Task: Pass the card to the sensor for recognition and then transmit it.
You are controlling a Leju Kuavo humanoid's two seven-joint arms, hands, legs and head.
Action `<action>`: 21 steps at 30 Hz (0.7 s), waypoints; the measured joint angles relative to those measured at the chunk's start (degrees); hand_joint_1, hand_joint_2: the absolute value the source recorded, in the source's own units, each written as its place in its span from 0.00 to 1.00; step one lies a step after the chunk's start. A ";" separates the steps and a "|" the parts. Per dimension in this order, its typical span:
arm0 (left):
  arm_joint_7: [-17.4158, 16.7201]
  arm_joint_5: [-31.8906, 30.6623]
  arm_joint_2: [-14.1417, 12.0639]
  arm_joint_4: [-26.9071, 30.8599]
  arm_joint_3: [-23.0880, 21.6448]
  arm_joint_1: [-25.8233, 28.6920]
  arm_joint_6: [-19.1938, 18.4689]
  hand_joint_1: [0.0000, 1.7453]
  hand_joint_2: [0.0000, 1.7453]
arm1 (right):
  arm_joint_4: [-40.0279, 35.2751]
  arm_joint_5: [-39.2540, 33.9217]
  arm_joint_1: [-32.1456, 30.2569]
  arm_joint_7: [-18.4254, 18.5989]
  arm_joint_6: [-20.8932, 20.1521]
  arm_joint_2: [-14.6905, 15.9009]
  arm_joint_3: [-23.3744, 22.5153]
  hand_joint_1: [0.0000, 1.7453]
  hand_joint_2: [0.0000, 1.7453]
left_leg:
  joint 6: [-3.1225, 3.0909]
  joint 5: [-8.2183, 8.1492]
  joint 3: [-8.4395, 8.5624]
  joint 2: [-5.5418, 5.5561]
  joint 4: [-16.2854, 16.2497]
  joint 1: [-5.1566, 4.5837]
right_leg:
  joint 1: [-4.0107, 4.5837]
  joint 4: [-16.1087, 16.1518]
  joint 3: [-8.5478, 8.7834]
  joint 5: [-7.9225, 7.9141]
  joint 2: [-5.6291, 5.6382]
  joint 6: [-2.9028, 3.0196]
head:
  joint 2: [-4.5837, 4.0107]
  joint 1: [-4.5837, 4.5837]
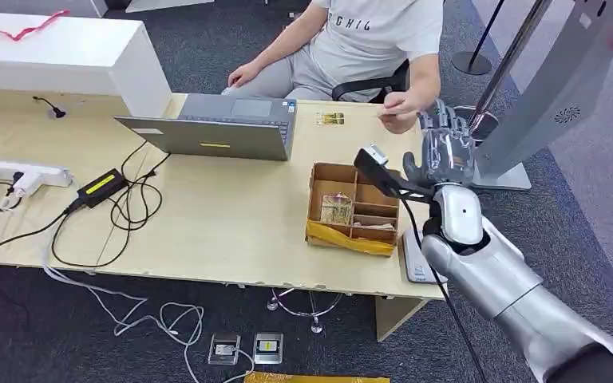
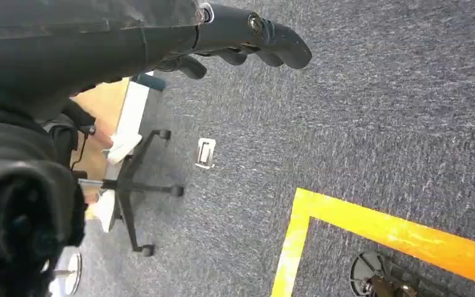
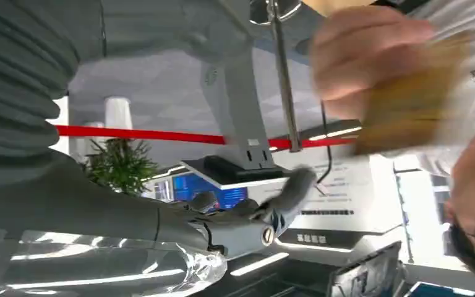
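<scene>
1. Card (image 3: 408, 93), blurred and yellowish, held in a person's hand (image 3: 362, 59) in the right wrist view, clear of the robot's fingers (image 3: 290, 189).
2. Same person's hand in the head view at the far edge of the bench (image 1: 231, 215), just beside the right hand (image 1: 444, 152).
3. Right hand raised above the bench's right end, fingers spread apart and upright, holding nothing.
4. Second card (image 1: 330, 119) flat on the bench, near the laptop (image 1: 219, 128).
5. Cardboard box (image 1: 353, 209) with compartments near the right end of the bench, one more card (image 1: 336, 209) lying in a compartment.
6. Grey stand (image 1: 543, 96) leaning up from the floor past the bench's right end.
7. Left hand (image 2: 247, 40) hanging over the carpet (image 2: 359, 124), fingers curled loosely, nothing in them.
8. Office chair base (image 2: 139, 185) and yellow floor tape (image 2: 371, 226) on the carpet under the left hand.
</scene>
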State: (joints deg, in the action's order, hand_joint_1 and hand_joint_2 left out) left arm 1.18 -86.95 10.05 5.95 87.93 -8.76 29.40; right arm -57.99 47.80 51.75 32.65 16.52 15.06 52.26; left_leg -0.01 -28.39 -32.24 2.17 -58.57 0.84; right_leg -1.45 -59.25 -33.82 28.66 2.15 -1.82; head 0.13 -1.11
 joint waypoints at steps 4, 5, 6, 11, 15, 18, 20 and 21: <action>-0.50 -0.26 0.00 0.00 0.00 0.06 -0.09 0.00 0.00 | 0.52 -1.29 -0.73 1.49 1.18 1.68 -0.33 0.00 1.00 | 0.00 0.00 -0.01 0.00 -0.01 0.00 | 0.00 0.01 0.00 0.00 -0.01 0.00 | -0.02 0.00; -0.50 -0.37 0.00 0.00 0.00 0.08 -0.09 0.00 0.00 | 0.70 -1.88 -0.94 1.94 1.46 2.23 -0.68 0.00 1.00 | 0.00 0.00 -0.01 0.00 -0.01 0.00 | 0.00 0.01 -0.01 0.00 -0.01 0.00 | -0.02 0.00; -0.50 -0.46 0.00 0.00 0.00 0.10 -0.09 0.00 0.00 | 0.81 -2.32 -1.04 2.19 1.64 2.65 -0.85 0.00 1.00 | 0.00 0.00 -0.01 0.00 -0.01 0.00 | 0.00 0.01 -0.01 0.00 0.00 0.00 | 0.00 0.02; -0.20 -0.55 0.00 0.00 0.00 0.10 -0.09 0.00 0.00 | 1.35 -3.59 -1.41 2.67 1.77 4.81 -2.12 0.00 1.00 | 0.00 0.00 -0.01 -0.01 -0.01 0.00 | 0.00 0.01 -0.01 0.00 0.01 0.00 | -0.02 0.00; 0.81 -0.39 0.02 0.00 0.00 0.09 -0.02 0.00 0.00 | 1.68 -5.92 -1.80 3.45 2.64 6.18 -3.04 0.00 1.00 | 0.00 0.00 0.01 0.00 -0.01 0.00 | 0.00 0.01 -0.03 0.00 0.01 0.00 | -0.02 0.02; 1.22 0.17 0.04 0.00 0.00 0.14 0.04 0.00 0.00 | 1.70 -13.35 -2.47 3.37 4.02 8.28 -5.00 0.00 1.00 | 0.00 0.00 -0.01 0.04 -0.01 0.00 | 0.00 0.02 -0.01 0.00 -0.02 0.00 | -0.02 0.02; 1.22 0.55 0.11 0.00 0.00 0.19 0.04 0.00 0.00 | 1.70 -20.69 -3.43 2.38 5.62 9.77 -7.01 0.00 1.00 | -0.01 -0.01 -0.01 0.02 -0.02 -0.02 | -0.01 0.03 -0.02 0.00 -0.02 0.00 | -0.02 0.00; 1.11 0.63 0.11 0.00 0.00 0.20 0.00 0.00 0.00 | 1.70 -23.62 -3.96 2.12 6.30 10.43 -7.87 0.00 1.00 | -0.01 -0.01 -0.01 0.02 -0.02 -0.03 | -0.02 0.03 -0.02 0.00 -0.02 0.00 | -0.02 0.02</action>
State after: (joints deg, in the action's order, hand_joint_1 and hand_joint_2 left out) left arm 2.29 -86.31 10.16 5.95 87.93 -8.55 29.40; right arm -56.28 24.18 47.79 34.77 22.82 25.49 44.39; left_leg -0.02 -28.40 -32.26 2.19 -58.59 0.82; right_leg -1.48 -59.22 -33.83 28.66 2.13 -1.83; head 0.11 -1.09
